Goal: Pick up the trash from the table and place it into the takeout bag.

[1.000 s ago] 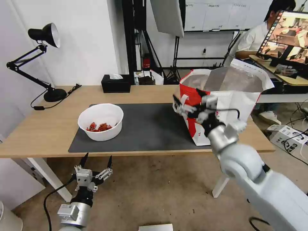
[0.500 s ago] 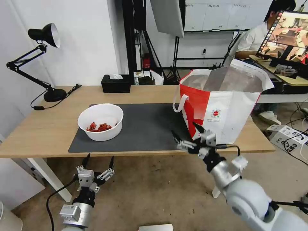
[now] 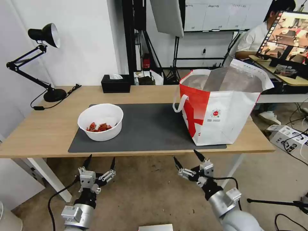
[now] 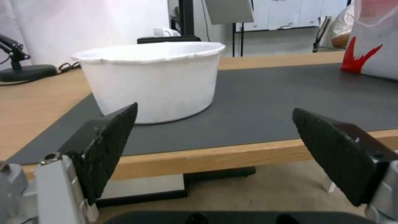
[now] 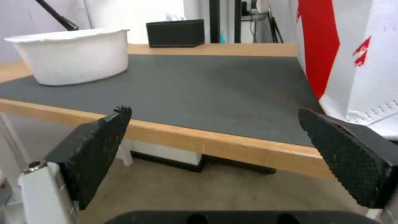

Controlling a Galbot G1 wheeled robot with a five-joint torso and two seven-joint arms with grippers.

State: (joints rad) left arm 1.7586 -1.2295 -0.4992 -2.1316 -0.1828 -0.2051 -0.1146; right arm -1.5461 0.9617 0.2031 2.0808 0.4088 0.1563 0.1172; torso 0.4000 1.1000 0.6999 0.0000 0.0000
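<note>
Right gripper (image 3: 189,158): over the last second it has come down from the level of the takeout bag (image 3: 224,118), where it was raised against the red panel, to a position below the front edge of the table (image 3: 38,134); its jaws are spread wide and hold nothing; the bag now stands above and beyond it, slightly to its right, upright on the dark grey mat (image 3: 150,128) with its mouth open.

Left gripper (image 3: 98,162): position almost unchanged, with only a slight drift; it is parked below the table edge, jaws wide and empty; the white bowl (image 3: 100,122) sits on the mat directly above and ahead of it, red scraps (image 3: 98,127) inside.

Wrist views confirm both states: in the left wrist view the bowl (image 4: 151,81) stands between the two open fingers (image 4: 105,149), beyond the table edge; in the right wrist view the bag (image 5: 352,56) lies ahead toward the right finger and the bowl (image 5: 72,54) well off toward the left finger.

Meaning for the task, as a judgement: the right arm's retreat with empty jaws suggests a completed drop into the bag; the bowl is the only trash seen on the table; it remains to be picked up; the left gripper is the nearer of the two to it.
</note>
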